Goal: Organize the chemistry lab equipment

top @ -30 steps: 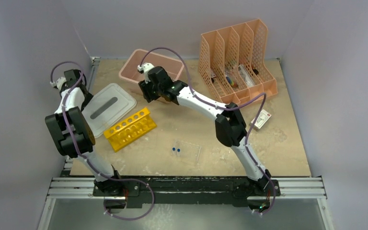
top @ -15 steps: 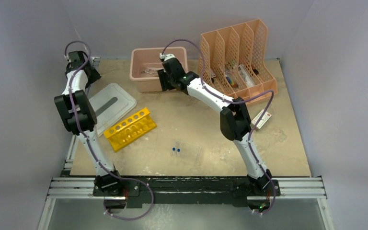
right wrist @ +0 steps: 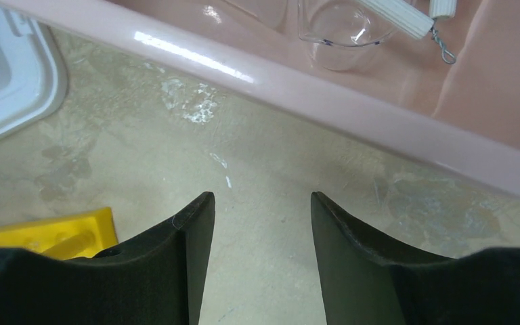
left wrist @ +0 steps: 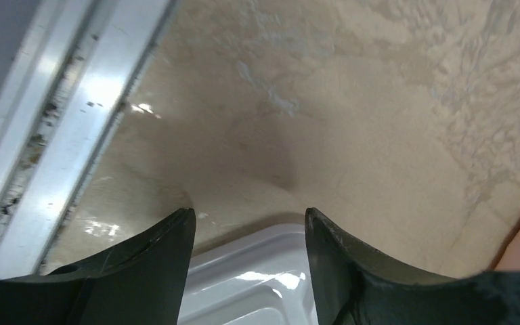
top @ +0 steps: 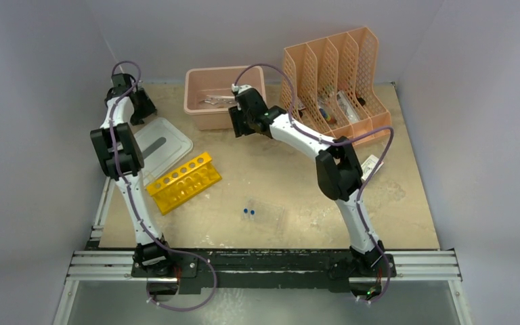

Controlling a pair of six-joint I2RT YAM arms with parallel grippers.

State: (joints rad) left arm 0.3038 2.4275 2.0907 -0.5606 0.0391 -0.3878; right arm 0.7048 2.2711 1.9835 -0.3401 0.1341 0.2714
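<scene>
Plainly, tongs inside pink tub.

One rack, two vials, one tray, one tub, one lid and one holder can be counted.

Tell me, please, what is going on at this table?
The robot is tidying lab equipment. Neither arm holds anything: the left gripper hangs open over a corner of the lid, the right gripper open in front of the pink tub, which holds tongs. The yellow rack and blue-capped vials sit on the table.
</scene>
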